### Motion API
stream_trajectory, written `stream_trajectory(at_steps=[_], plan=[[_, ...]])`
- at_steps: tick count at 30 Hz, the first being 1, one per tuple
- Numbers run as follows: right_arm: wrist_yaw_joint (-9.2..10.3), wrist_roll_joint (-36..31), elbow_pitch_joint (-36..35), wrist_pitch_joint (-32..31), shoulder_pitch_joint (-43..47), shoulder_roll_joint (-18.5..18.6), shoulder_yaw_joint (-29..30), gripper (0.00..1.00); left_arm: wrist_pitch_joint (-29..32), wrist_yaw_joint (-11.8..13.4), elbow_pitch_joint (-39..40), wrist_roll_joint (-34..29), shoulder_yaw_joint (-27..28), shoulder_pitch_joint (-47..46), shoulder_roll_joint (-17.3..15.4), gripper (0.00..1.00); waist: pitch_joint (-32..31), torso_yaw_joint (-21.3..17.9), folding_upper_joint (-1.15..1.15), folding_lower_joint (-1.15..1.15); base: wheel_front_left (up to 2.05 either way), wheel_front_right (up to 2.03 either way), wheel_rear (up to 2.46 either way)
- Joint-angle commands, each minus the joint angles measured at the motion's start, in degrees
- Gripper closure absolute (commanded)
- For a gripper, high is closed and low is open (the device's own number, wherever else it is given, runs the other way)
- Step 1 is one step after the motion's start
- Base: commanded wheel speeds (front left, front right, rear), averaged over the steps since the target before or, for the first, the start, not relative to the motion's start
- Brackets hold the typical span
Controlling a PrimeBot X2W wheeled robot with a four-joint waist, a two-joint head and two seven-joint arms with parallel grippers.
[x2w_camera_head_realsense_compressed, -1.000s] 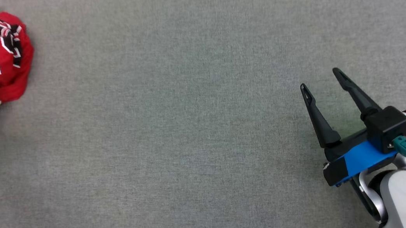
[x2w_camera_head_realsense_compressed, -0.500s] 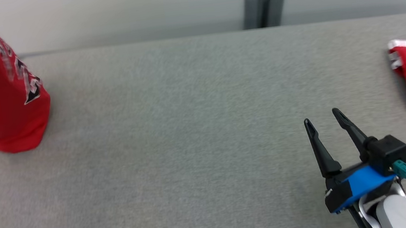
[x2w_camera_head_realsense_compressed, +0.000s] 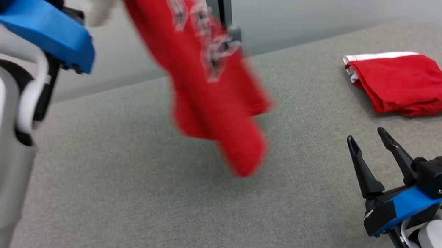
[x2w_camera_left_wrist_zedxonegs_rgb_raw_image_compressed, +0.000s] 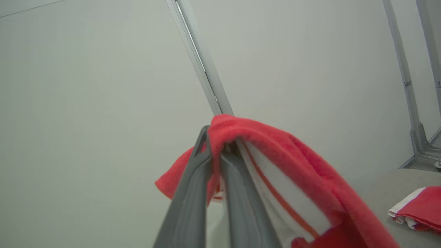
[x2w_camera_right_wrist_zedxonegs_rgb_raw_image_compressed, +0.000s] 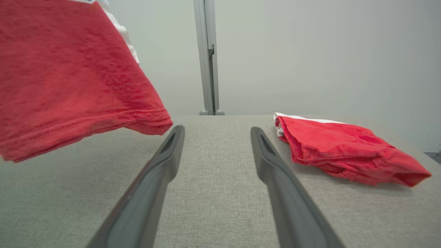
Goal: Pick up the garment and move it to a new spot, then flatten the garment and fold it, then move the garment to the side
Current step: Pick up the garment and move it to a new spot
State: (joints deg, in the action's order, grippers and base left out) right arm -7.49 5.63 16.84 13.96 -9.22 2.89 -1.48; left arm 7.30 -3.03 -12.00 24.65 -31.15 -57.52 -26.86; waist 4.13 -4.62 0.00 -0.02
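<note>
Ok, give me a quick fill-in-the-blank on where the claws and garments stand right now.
The left claw is ____ on the red jersey, which hangs above the grey table.
The right claw is ____ and holds nothing.
The folded red garment lies on the table's ____ side.
Missing words: shut; open; right.

Raised left tool (x2w_camera_left_wrist_zedxonegs_rgb_raw_image_compressed: 217, 144) clamped, low right tool (x2w_camera_head_realsense_compressed: 365, 135) spread.
</note>
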Motion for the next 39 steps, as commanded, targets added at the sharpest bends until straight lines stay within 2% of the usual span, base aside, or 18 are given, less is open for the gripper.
stream_trajectory(at_steps=[1,6,13,19,20,21,22,23,26,32,39], plan=[[0.00,0.19,-0.19,0.45,-1.04,0.00,0.13,0.00,1.02,1.02,0.39,0.54,-0.49,2.33,0.28,1.00,1.34,0.07,0.00,0.02,0.00,0.00,0.00],[0.00,0.82,-0.10,0.96,-2.68,0.04,0.35,0.00,1.67,3.05,-2.10,2.64,-1.78,9.68,1.52,1.00,5.05,-0.72,0.00,0.02,0.00,0.00,0.00],[0.00,1.02,0.04,1.26,-5.09,0.04,0.69,0.00,-2.08,5.38,-15.41,5.88,0.00,19.09,1.12,1.00,9.65,-1.87,0.00,0.02,0.00,0.00,0.00],[0.00,0.62,-0.66,1.30,-5.98,0.03,1.46,0.00,-6.58,5.10,-23.85,7.24,1.25,20.90,1.44,1.00,11.58,-2.00,0.00,0.02,0.00,0.00,0.00],[0.00,0.55,-0.74,1.30,-5.95,0.04,1.61,0.00,-7.94,4.86,-24.36,7.31,1.41,20.77,1.71,0.70,11.67,-1.91,0.00,0.02,0.00,0.00,0.00],[0.00,0.42,-0.81,1.30,-5.89,0.04,1.75,0.00,-9.36,4.63,-24.96,7.34,1.55,20.70,2.01,0.28,11.70,-1.79,0.00,0.02,0.00,0.00,0.00],[0.00,0.42,-0.81,1.30,-5.89,0.04,1.75,0.00,-9.36,4.63,-24.96,7.34,1.55,20.70,2.01,0.28,11.70,-1.79,0.00,0.02,0.00,0.00,0.00],[0.00,0.26,-0.80,1.31,-5.64,0.03,1.97,0.00,-12.06,4.04,-26.02,7.49,1.67,20.77,2.70,0.00,11.53,-1.48,0.00,0.02,0.00,0.00,0.00],[0.00,-0.08,-0.66,1.31,-5.32,0.04,2.09,0.00,-16.00,3.00,-27.08,7.08,1.34,21.00,3.79,0.00,10.74,-0.78,0.00,0.02,0.00,0.00,0.00],[0.00,-1.55,-0.18,1.31,-4.64,0.04,2.77,0.00,-21.11,2.70,-27.03,6.65,1.04,23.16,5.73,0.00,7.71,1.12,0.00,0.02,0.00,0.00,0.00],[0.00,-2.68,0.52,1.32,-2.94,0.02,3.95,0.00,-22.43,4.67,-23.25,7.02,2.69,29.39,7.73,0.00,3.60,3.60,0.00,0.02,0.00,0.00,0.00]])
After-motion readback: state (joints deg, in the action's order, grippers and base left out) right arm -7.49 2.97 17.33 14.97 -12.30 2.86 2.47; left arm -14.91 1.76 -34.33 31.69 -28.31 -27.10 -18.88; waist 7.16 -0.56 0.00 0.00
